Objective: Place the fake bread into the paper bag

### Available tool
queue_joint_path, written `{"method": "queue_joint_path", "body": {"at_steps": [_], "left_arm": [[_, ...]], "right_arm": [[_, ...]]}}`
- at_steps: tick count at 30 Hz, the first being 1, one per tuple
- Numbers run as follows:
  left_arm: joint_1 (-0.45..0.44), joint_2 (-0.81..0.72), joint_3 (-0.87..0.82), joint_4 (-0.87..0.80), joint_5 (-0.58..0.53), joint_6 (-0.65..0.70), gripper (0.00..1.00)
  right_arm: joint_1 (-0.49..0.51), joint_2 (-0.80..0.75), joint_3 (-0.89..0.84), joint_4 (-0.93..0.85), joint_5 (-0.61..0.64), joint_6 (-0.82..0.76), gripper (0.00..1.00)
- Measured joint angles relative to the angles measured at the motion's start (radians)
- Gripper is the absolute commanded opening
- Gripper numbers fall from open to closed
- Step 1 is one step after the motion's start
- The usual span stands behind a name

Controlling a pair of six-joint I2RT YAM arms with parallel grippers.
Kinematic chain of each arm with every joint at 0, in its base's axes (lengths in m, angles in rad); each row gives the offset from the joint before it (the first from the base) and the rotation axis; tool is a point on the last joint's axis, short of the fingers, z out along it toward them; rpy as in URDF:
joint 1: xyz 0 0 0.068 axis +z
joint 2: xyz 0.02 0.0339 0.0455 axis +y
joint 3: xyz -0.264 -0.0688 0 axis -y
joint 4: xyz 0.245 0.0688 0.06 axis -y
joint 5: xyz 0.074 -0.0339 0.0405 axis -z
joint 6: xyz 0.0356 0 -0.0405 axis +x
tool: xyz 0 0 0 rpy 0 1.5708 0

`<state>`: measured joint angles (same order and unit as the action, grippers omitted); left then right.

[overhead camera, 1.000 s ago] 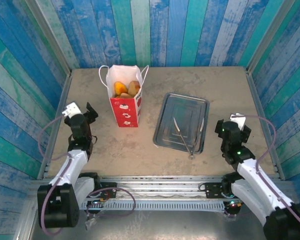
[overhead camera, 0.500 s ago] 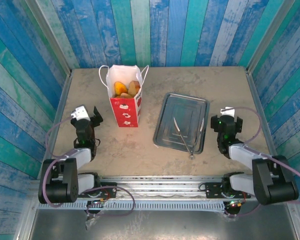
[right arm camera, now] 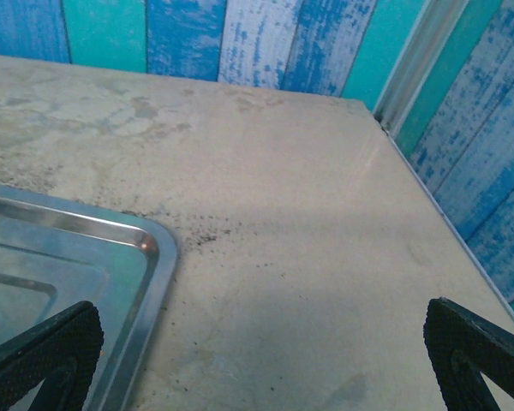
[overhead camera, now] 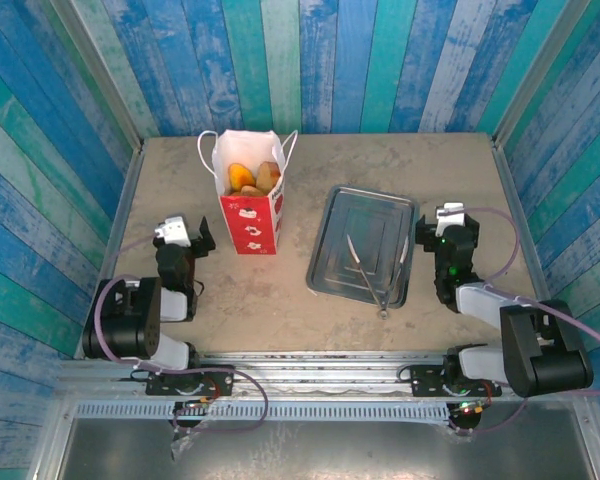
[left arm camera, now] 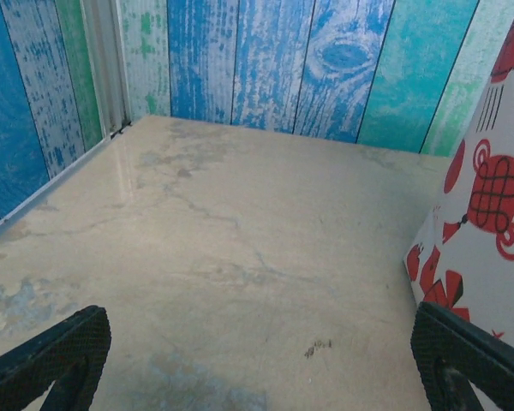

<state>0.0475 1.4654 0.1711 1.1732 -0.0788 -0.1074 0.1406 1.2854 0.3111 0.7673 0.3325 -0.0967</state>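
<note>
From above, the paper bag (overhead camera: 250, 222) stands upright on the table (overhead camera: 380, 165), left of centre. The bread (overhead camera: 252, 178) sits inside it and shows at the open top. The metal tray (overhead camera: 332, 255) lies to the bag's right with tongs (overhead camera: 380, 272) resting in it. My left gripper (overhead camera: 196, 236) sits low just left of the bag, and my right gripper (overhead camera: 442, 236) sits low just right of the tray.

At my left wrist, my fingertips (left arm camera: 47, 355) are spread wide over bare table, gripping nothing. The bag's printed side stands at the right edge.

At my right wrist, my fingers (right arm camera: 43, 351) are likewise released and empty, and the tray's corner lies at the left.
</note>
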Motion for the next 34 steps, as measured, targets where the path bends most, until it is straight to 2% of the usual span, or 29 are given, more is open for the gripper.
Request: {"method": "queue_joint_path", "body": {"at_steps": [4, 8, 10, 12, 17, 23, 34], "left_arm": [[-0.006, 0.007, 0.052, -0.028, 0.013, 0.01, 0.94], [-0.011, 0.007, 0.061, -0.041, 0.017, 0.016, 0.94], [-0.013, 0.007, 0.061, -0.047, 0.018, 0.019, 0.94], [-0.013, 0.007, 0.062, -0.048, 0.017, 0.023, 0.94], [-0.019, 0.007, 0.063, -0.054, 0.019, 0.03, 0.94], [-0.053, 0.009, 0.087, -0.092, 0.025, 0.06, 0.94], [-0.054, 0.01, 0.088, -0.105, 0.024, 0.071, 0.94]], "right_arm": [[0.0, 0.059, 0.0, 0.078, -0.037, 0.011, 1.0], [0.0, 0.199, -0.007, 0.188, -0.064, 0.017, 1.0], [-0.006, 0.245, 0.003, 0.177, -0.074, 0.024, 1.0], [-0.023, 0.251, 0.032, 0.121, -0.087, 0.035, 1.0], [-0.044, 0.245, 0.074, 0.113, -0.101, 0.053, 1.0], [-0.044, 0.243, 0.076, 0.095, -0.109, 0.055, 1.0], [-0.044, 0.243, 0.076, 0.09, -0.112, 0.056, 1.0]]}}
